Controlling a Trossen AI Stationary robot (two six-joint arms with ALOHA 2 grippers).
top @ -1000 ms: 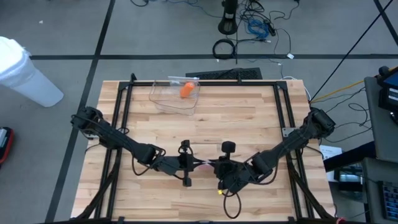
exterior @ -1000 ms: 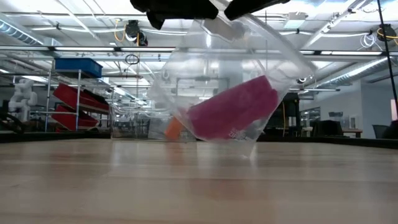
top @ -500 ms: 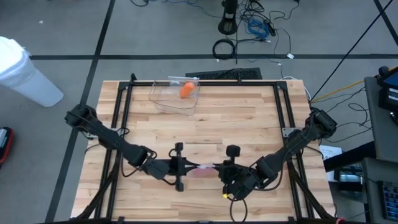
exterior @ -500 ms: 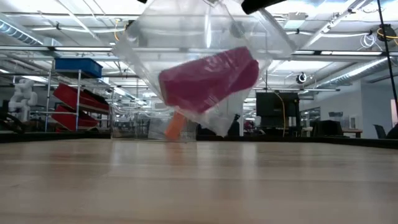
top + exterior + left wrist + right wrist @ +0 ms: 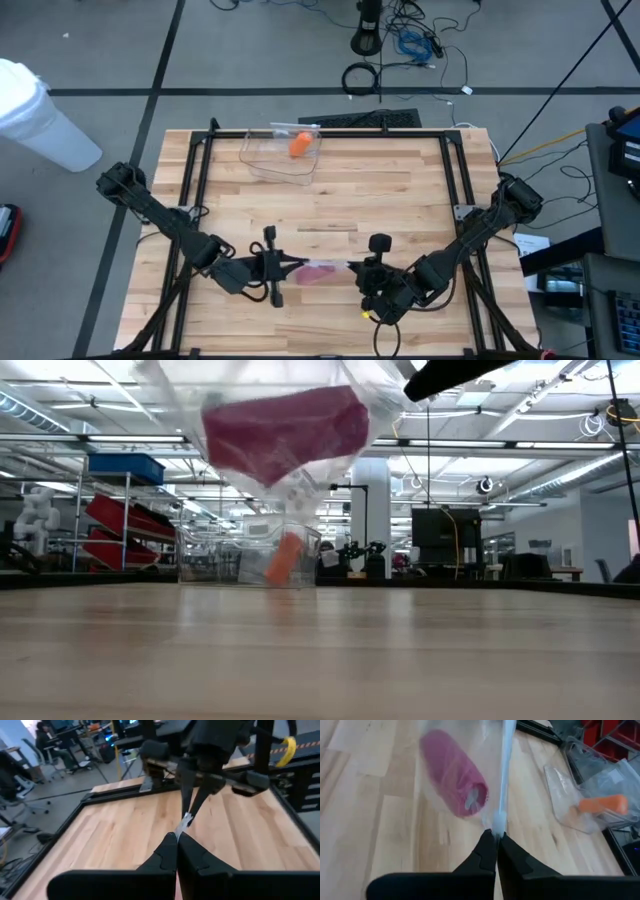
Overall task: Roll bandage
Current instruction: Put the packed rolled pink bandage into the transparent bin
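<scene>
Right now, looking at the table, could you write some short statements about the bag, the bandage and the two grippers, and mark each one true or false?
1. The clear plastic bag hangs above the table, not resting on it. True.
2. The magenta bandage roll lies bare on the wood. False: it is inside the lifted bag.
3. The left gripper and the right gripper are both shut on the bag. True.
4. The clear container at the far edge holds an orange object. True.
5. The right gripper is open. False: its fingers pinch the bag's edge.
</scene>
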